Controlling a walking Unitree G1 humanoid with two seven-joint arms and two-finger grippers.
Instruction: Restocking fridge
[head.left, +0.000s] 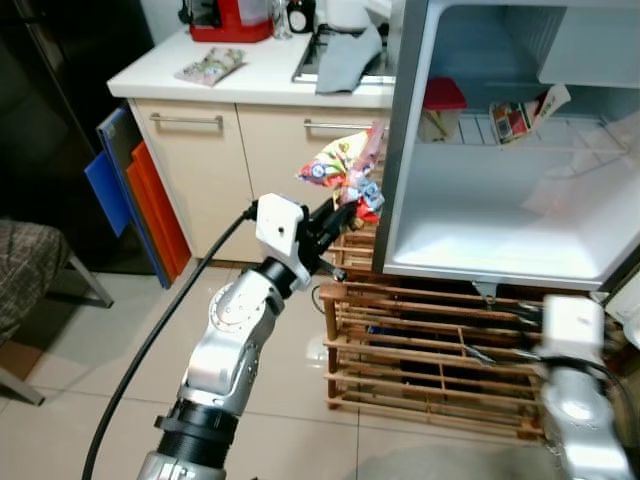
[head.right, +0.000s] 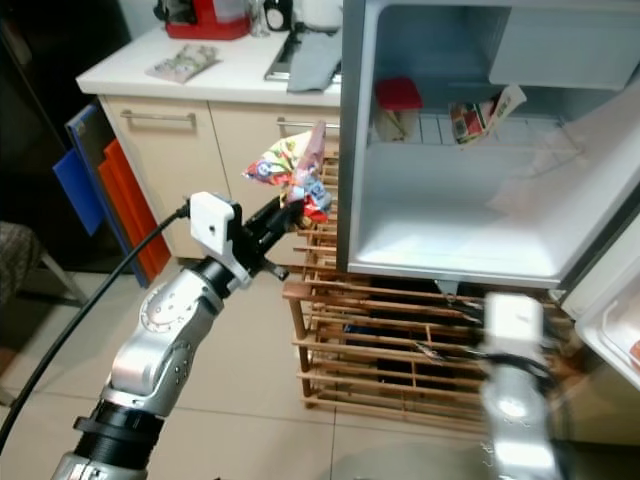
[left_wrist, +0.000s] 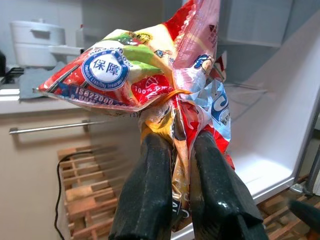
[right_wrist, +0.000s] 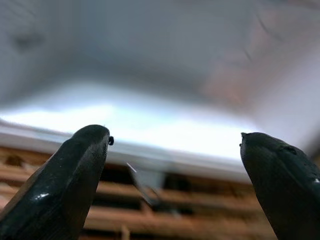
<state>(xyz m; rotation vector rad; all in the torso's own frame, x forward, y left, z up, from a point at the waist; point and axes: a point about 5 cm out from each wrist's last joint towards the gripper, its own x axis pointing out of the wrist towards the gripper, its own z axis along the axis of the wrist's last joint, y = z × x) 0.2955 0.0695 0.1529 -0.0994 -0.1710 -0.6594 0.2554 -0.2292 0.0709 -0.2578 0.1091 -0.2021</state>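
Looking down past our own arms, we see pale glossy floor tiles (head.left: 90, 350) nearest us. Our right gripper (right_wrist: 175, 150) hangs low on the right with its two black fingers spread wide apart and nothing between them, pointed at the lower front lip of the fridge. Our left gripper (head.left: 343, 213) is raised toward the middle of the scene, fingers clamped on the twisted neck of a crinkled red, yellow and blue foil snack bag (head.left: 345, 170), which is held in the air just left of the fridge's open front edge. Beyond it, a slatted wooden crate rack (head.left: 420, 350) stands on the floor and carries the small white open fridge (head.left: 400, 150). Its lower compartment is bare white; on the wire shelf above sit a red-lidded container (head.left: 441, 98) at left and another printed packet (head.left: 520, 115) further right. Farther left, beige cabinets with metal bar handles (head.left: 190, 122) carry a white countertop (head.left: 260, 75), where a flat patterned packet (head.left: 210, 66), a grey cloth (head.left: 350, 60) and a red appliance (head.left: 232, 22) lie. Blue and orange boards (head.left: 140, 200) lean against the cabinet's left side.
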